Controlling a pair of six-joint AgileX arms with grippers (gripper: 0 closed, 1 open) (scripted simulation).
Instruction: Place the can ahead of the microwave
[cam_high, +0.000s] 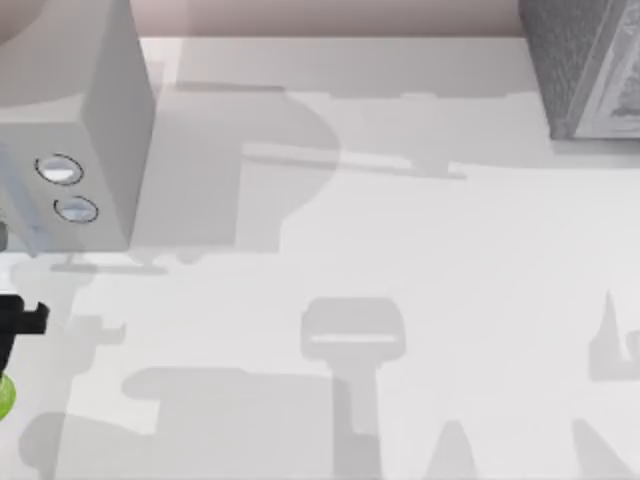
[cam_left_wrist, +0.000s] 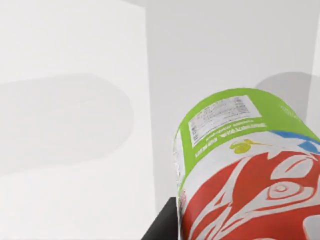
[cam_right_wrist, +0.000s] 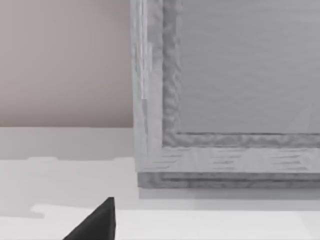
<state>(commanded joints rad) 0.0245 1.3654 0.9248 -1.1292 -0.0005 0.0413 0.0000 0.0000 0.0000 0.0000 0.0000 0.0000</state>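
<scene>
While the left gripper (cam_high: 8, 330) sits at the table's far left edge, near side, its black fingers look clamped on the small green-and-red drink can (cam_left_wrist: 245, 170); exact opening can't be told. Can is just ahead of the large pale grey boxy microwave (cam_high: 75, 120), apart from it. Right gripper: one dark fingertip (cam_right_wrist: 97, 222) facing the speckled grey box (cam_high: 590, 65), opening can't be told.
</scene>
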